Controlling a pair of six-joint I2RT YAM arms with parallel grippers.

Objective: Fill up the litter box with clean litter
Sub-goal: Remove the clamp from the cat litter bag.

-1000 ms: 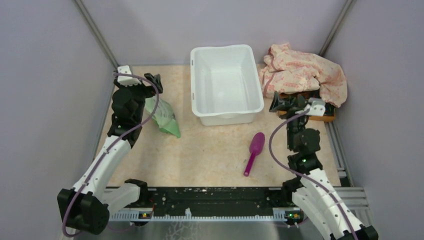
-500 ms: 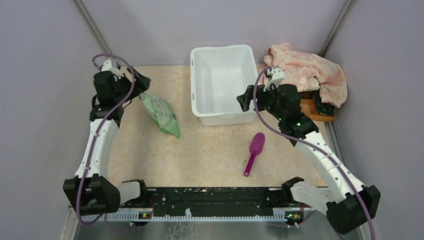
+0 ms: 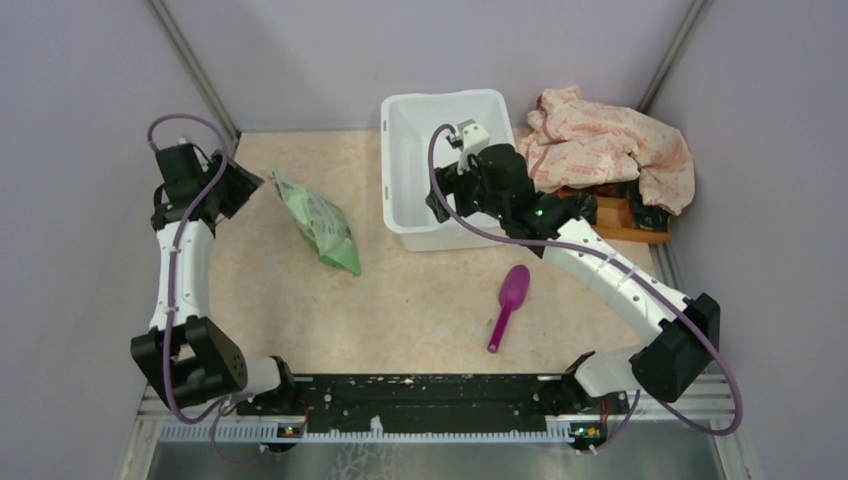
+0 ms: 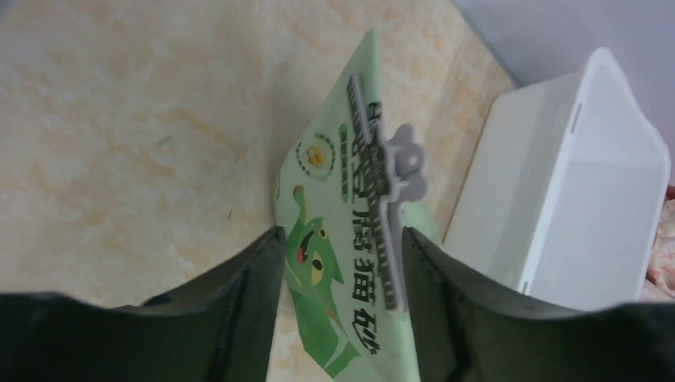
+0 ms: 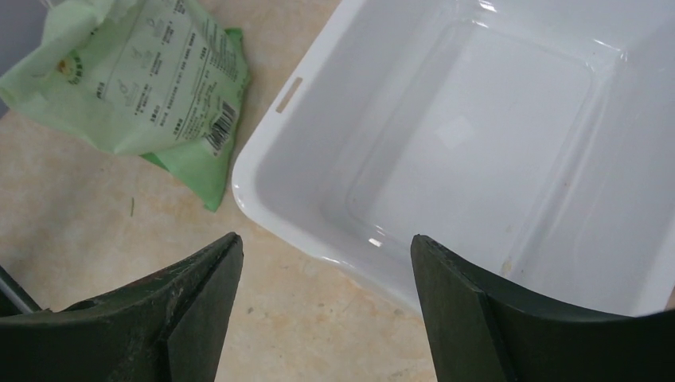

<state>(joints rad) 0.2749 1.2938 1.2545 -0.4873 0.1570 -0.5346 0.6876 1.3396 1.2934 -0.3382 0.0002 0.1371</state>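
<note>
Left tool: jaws apart at the worktop's left rear, the clipped top end of the bag ahead of the fingertips; nothing seen clamped.
Right tool: jaws wide apart, holding nothing, above the front left part of the box.
Box: white tub at rear centre of the worktop, upright; its inside shows only bare white floor.
Bag: green printed pouch lying left of the box and apart from it, closed by a pale clip; contents hidden.
Scoop: magenta, lying in front of the box, bowl toward it.
Tray: wooden, right of the box, mostly covered by a crumpled cloth; contents unclear.
</note>
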